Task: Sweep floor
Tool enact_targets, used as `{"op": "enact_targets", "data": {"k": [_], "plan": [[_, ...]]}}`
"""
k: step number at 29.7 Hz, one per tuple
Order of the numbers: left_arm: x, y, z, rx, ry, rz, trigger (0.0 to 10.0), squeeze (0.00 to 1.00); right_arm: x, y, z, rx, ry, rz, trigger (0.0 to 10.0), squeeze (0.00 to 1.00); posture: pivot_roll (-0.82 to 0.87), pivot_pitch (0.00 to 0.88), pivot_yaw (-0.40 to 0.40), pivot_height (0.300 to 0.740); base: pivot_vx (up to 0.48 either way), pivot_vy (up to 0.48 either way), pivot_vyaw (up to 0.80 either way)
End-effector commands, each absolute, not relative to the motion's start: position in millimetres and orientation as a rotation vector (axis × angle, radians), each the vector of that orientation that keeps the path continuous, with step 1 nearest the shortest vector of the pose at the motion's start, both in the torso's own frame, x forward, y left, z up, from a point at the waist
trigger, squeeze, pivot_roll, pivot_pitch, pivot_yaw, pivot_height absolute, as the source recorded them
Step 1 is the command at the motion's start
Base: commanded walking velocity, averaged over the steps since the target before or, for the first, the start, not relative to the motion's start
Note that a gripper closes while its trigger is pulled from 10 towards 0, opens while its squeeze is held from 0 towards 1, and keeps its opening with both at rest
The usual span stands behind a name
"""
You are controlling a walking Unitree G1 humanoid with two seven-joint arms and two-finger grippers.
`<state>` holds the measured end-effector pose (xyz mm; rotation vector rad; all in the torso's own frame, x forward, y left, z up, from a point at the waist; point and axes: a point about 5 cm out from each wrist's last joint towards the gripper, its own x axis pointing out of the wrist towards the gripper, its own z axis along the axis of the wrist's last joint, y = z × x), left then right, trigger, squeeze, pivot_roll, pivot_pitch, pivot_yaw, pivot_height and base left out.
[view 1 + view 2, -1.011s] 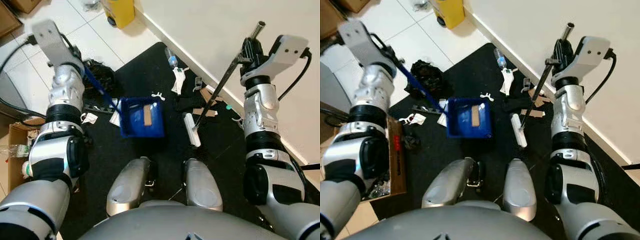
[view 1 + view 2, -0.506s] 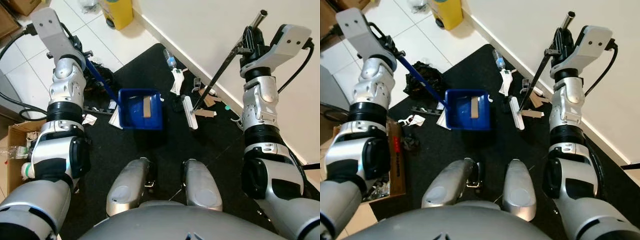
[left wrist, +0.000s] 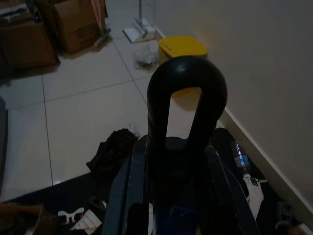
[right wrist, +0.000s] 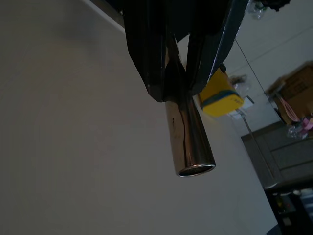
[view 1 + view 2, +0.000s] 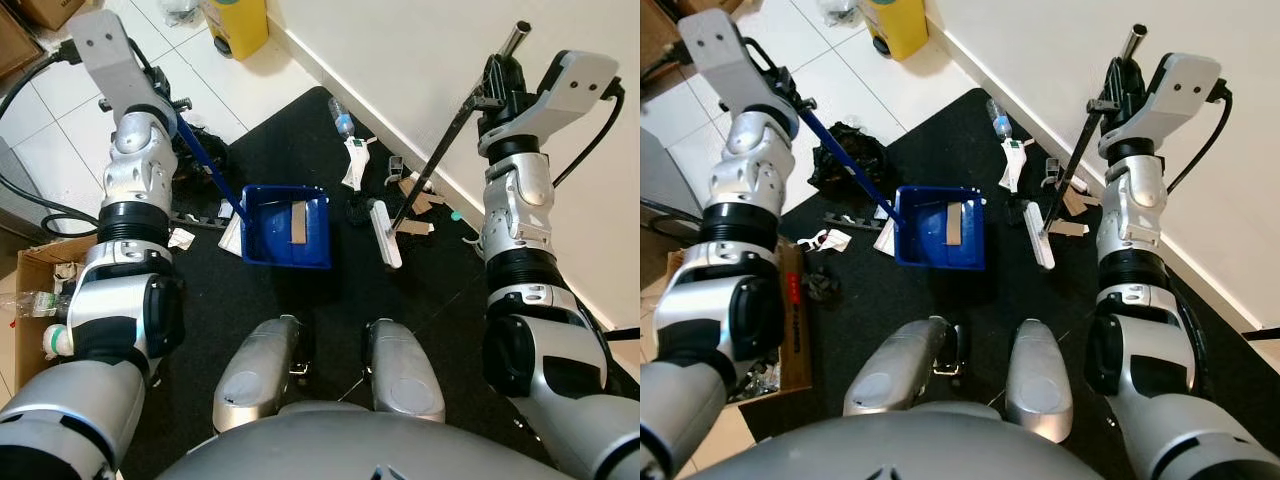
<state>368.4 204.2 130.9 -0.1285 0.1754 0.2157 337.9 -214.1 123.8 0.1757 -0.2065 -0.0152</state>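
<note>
My right gripper [image 5: 497, 88] clamped on broom [image 5: 432, 170] pole near top; stiff, light; head at 12; left gripper [image 5: 160, 105] probably clamped on blue dustpan [image 5: 287, 228] handle.

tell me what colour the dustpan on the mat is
Blue dustpan, clearest in the left eye view.

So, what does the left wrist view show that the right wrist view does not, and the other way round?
Of these two, the left wrist view alone has the left gripper shut on the dustpan handle, a black bag on the tiles, and a plastic bottle. The right wrist view alone has the right gripper shut on the chrome broom handle, and a grey cabinet. Both have the yellow bin, cardboard boxes and the pale wall.
</note>
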Motion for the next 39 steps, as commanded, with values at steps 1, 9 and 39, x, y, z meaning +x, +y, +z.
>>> {"op": "enact_targets", "data": {"k": [1,9,39], "plan": [[369.0,200.2,137.8,-0.119,0.131,0.202,10.0,0.0,340.7,-212.9,132.0,0.206,-0.255,-0.02,10.0,0.0,0.07,0.002,0.05,0.74,0.0,0.0,0.0],[369.2,199.5,138.3,-0.11,0.128,0.2,10.0,0.0,341.7,-213.4,132.1,0.181,-0.248,-0.022,10.0,0.0,0.07,0.0,0.052,0.74,0.0,0.0,0.0],[367.9,200.1,135.7,-0.113,0.138,0.199,10.0,0.0,342.5,-212.4,130.9,0.188,-0.243,-0.013,10.0,0.0,0.07,0.0,0.053,0.74,0.0,0.0,0.73]]}}
